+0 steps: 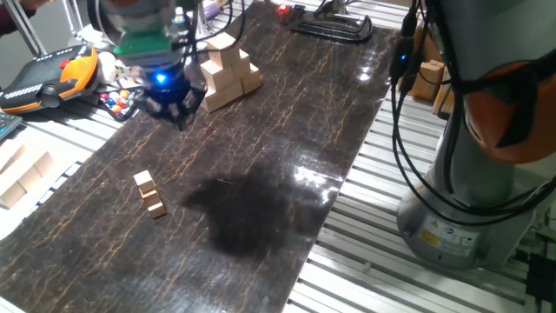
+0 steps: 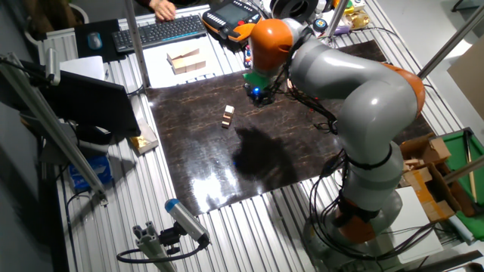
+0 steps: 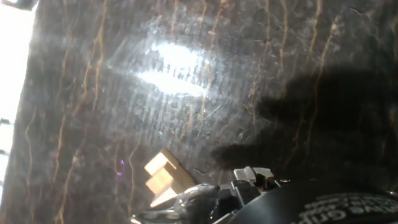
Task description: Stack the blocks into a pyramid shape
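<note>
A stepped stack of light-tan blocks [image 1: 228, 69] stands at the far end of the dark mat. Three more blocks [image 1: 149, 193] lie touching on the mat's near left; they also show in the other fixed view [image 2: 228, 115]. My gripper [image 1: 176, 109] hangs above the mat, just left of the stack and apart from it. Its fingers are shut, with nothing between them. In the other fixed view the gripper [image 2: 257, 94] and arm hide the stack. The hand view shows stepped tan blocks [image 3: 163, 177] at the lower left, beside part of the hand [image 3: 249, 180].
A teach pendant [image 1: 52, 74] and small coloured items [image 1: 117, 100] lie off the mat's far left. Larger wooden pieces [image 1: 22, 178] sit on the left table edge. The robot base [image 1: 469, 200] stands to the right. A black frame [image 1: 334, 26] lies at the mat's far end.
</note>
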`<state>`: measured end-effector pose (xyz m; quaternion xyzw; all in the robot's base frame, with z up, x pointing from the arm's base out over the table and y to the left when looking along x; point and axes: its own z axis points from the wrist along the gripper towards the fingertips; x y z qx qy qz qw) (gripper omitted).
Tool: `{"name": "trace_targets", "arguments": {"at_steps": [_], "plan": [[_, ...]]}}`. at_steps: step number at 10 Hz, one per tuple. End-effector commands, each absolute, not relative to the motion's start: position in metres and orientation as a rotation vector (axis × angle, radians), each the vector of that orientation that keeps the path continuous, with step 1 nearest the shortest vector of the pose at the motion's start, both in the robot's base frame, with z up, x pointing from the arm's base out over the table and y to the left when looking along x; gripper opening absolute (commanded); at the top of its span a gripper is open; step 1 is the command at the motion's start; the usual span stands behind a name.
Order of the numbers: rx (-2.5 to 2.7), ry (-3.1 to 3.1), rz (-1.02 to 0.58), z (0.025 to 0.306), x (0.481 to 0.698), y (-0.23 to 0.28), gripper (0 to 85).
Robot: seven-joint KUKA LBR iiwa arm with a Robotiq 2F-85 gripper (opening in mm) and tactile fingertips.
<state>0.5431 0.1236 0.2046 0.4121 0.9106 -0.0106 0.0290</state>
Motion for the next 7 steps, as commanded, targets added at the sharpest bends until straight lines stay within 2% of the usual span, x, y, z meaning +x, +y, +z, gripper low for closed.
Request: {"name": "trace_targets", "arguments": {"at_steps": [1,4,7], "plan": [[0.115,3.073,0.002,0.206,0.542,0.103,0.7],[0.053,3.049,-0.046,0.215,0.535,0.082,0.7],[0.047,3.050,-0.021,0.215,0.530,0.078,0.7]]}}
